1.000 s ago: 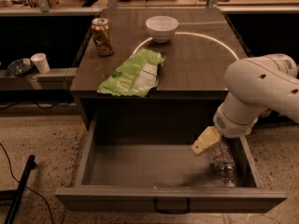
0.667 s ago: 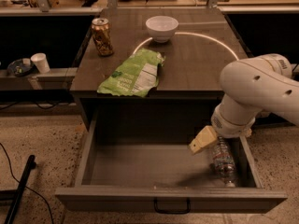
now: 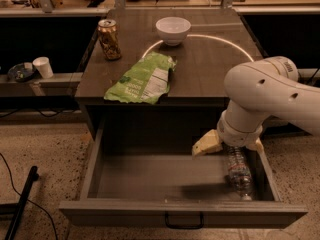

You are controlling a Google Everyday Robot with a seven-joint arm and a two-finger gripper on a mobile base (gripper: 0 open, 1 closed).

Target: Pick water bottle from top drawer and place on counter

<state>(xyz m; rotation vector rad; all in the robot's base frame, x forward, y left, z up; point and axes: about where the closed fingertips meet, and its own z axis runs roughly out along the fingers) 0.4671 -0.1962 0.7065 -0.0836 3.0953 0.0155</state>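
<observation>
The water bottle [image 3: 239,173] lies on its side at the right end of the open top drawer [image 3: 150,181], cap toward the front panel. My gripper [image 3: 232,145] hangs over the bottle's far end inside the drawer. Its cream fingers [image 3: 206,144] are spread apart, one on each side of the bottle, and hold nothing. My white arm [image 3: 265,96] reaches in from the right and covers the drawer's back right corner. The counter [image 3: 210,64], marked with a thin white circle, is just behind the drawer.
On the counter are a brown-gold can [image 3: 109,39] at the left, a white bowl [image 3: 173,30] at the back and a green chip bag [image 3: 142,79] at the front edge. A white cup [image 3: 43,67] stands on a low shelf at the left. A dark handle [image 3: 184,221] is on the drawer front.
My arm has shifted a little to the left and the gripper has turned a little. The bottle has not moved.
</observation>
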